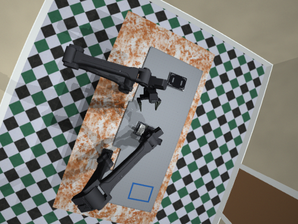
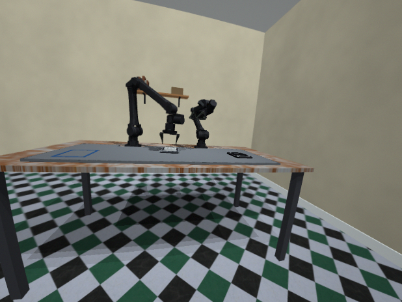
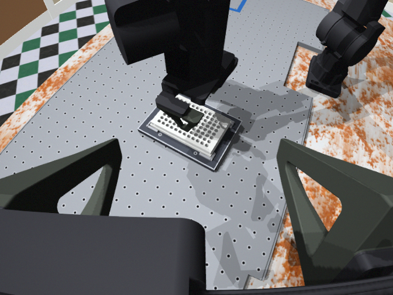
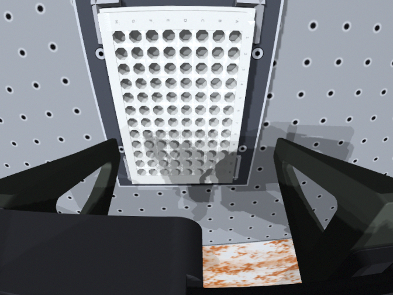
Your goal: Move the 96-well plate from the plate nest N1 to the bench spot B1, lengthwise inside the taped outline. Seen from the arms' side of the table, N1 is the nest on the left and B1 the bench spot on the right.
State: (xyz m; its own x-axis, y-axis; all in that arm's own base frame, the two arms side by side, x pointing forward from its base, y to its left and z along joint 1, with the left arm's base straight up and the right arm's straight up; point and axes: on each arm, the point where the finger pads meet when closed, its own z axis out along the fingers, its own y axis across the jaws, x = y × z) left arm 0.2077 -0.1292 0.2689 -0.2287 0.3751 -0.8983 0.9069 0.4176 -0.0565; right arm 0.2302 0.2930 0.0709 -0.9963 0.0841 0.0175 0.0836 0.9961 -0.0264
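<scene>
From above, the right arm hides part of the 96-well plate (image 1: 141,129) (image 2: 170,150) (image 3: 203,134) (image 4: 183,105), while the right wrist view shows it seated in its nest (image 1: 135,132) (image 2: 169,152) (image 3: 174,143) (image 4: 263,79), lettering and all. The exterior view reveals the right jaws (image 2: 169,143) apart above it. The left jaws (image 1: 148,110) (image 2: 197,116) are apart too, and the blue outline (image 1: 138,200) (image 2: 68,157) (image 3: 242,6), whole from above, shows only a corner in the left wrist view.
</scene>
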